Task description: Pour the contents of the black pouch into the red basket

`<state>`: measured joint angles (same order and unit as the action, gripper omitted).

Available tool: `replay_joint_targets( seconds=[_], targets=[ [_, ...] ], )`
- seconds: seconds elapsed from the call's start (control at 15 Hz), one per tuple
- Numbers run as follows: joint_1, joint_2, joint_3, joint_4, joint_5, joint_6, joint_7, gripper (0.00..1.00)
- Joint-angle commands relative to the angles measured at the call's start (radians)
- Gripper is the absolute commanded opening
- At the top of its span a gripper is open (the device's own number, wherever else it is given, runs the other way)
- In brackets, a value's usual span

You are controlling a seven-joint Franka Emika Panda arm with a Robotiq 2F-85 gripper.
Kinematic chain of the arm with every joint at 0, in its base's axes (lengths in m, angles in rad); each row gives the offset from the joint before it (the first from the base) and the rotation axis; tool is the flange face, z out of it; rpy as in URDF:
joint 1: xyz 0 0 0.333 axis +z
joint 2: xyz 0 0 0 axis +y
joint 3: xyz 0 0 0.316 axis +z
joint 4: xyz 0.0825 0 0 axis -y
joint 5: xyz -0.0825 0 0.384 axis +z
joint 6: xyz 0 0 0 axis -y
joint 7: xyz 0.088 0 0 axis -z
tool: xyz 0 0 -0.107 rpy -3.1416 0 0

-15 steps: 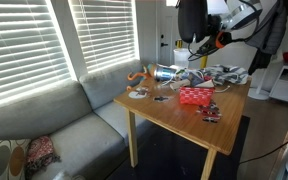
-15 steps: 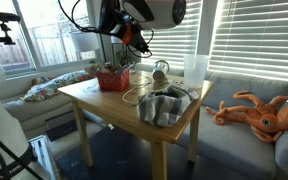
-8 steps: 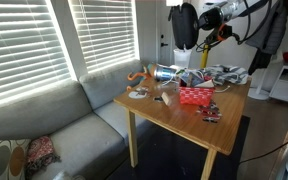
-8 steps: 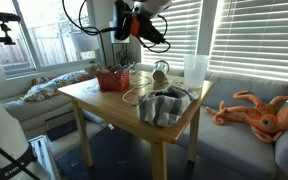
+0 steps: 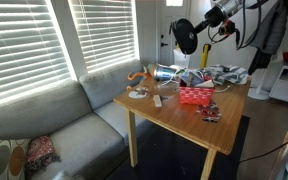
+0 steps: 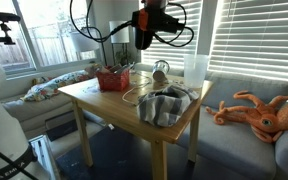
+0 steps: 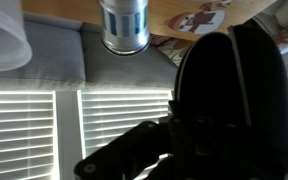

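- The pincer (image 5: 202, 24) is way up high, clamped on the soft black fabric pouch (image 5: 186, 36). The pouch dangles in mid-air off its tip, and the jaws themselves are buried in the fabric.
- In the wrist view the pouch (image 7: 229, 90) fills about the right third of the picture, right up against the pincer.
- The small red plastic lattice basket (image 5: 195, 96) sits well below the pincer on the wooden table (image 5: 164, 115), clear of the pouch. Can't tell if it's directly underneath.
- Also down below on that table, in an exterior view: a tall white cup (image 6: 195, 70) and a crumpled grey cloth (image 6: 164, 106), both well to one side of the basket (image 6: 112, 79).
- A blue-and-white can (image 7: 124, 25) shows beyond the pincer in the wrist view.
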<state>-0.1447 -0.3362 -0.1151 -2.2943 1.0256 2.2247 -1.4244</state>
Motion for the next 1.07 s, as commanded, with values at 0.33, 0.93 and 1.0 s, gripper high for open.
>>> replay_joint_targets(
  seconds=[0.33,0.93,1.0],
  targets=[
    [0.001,0.111,0.038,-0.125,-0.370,0.412,0.318,0.01],
    [-0.032,0.135,0.045,-0.104,-0.899,0.186,0.893,0.49],
    [-0.015,0.119,0.038,-0.098,-0.892,0.158,0.900,0.55]
  ],
)
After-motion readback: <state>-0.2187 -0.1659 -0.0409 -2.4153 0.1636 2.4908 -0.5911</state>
